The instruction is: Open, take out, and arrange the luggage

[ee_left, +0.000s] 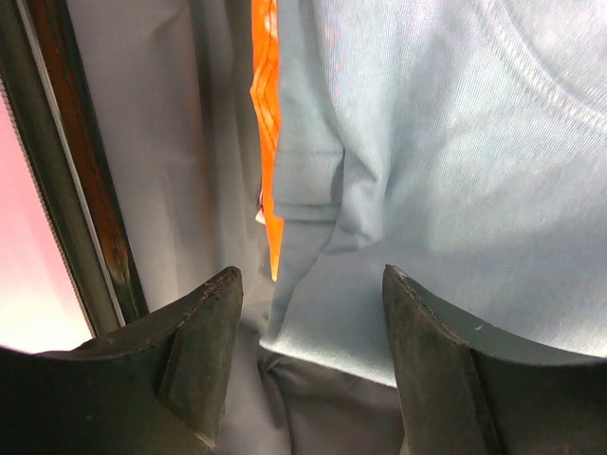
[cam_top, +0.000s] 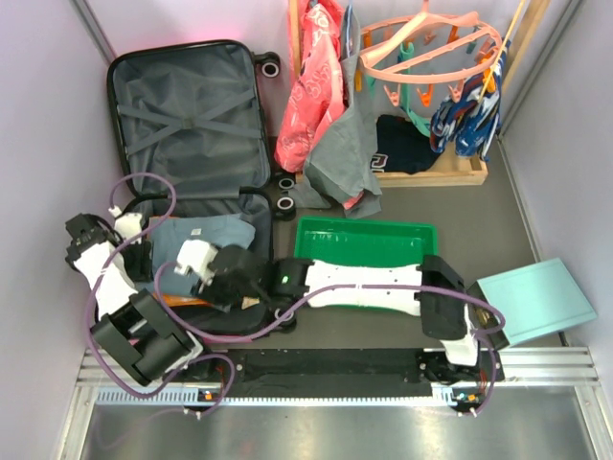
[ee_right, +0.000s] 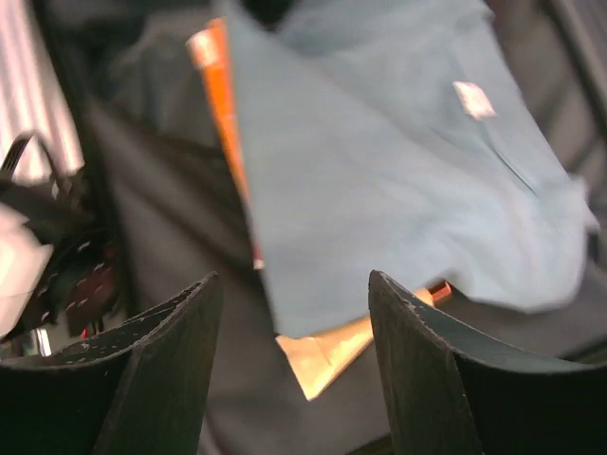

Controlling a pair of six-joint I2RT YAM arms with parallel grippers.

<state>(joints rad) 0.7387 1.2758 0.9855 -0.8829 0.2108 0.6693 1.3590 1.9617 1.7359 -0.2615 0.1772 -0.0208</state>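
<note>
Evidently the opening is done: the large black hard-shell suitcase (cam_top: pixel 187 105) lies flat and unzipped on the left side of the grey tabletop (cam_top: pixel 460 220), with its dark strapped lid half farther from the arms and its nearer half packed. Both arms reach into that nearer half, so I'd say the taking-out step is in hand. A folded pale blue-grey cotton garment (ee_left: pixel 446 142) lies on top there, with a bright orange fabric piece (ee_left: pixel 266 85) showing underneath at its edge. The left end effector (ee_left: pixel 311 284) is spread wide and holds nothing, its fingers set either side of the garment's hem near the case wall. The right end effector (ee_right: pixel 291 284) is likewise parted and empty, hanging over the same garment. Next, I reckon, one of them has to drop onto the cloth, pinch a fold without catching the orange layer, and lift it clear toward the green plastic tray (cam_top: pixel 369 244) just beside the case.
</note>
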